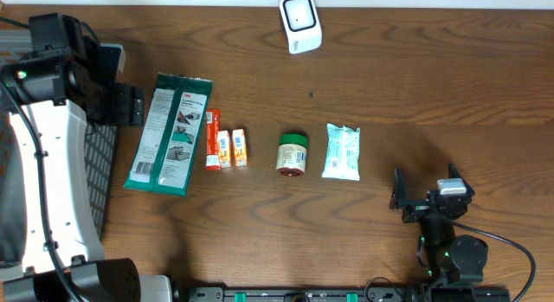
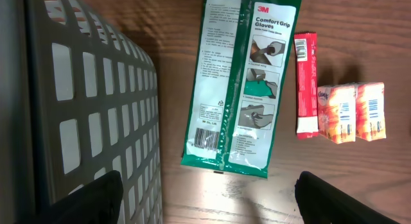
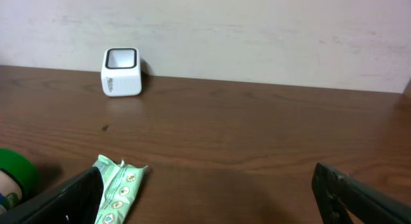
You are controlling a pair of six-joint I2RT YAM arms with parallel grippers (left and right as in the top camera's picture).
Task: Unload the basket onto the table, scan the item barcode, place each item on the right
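In left-wrist and overhead views, glove-pack barcode (image 2: pixel 206 138)

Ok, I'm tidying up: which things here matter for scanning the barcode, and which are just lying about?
Job: white scanner; gloves pack, barcode showing, beside the open left gripper.
Lying about, probably: red tube, two small boxes, green-lidded jar, wipes packet, grey basket.

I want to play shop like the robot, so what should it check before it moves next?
1. Left gripper open: ok.
2. Right gripper open: ok.
3. Scanner standing, window unblocked: ok.
4. Barcode showing on 3M gloves pack: ok.
5. Item in a gripper: not ok, both empty.
6. Barcode on green-lidded jar: cannot tell.
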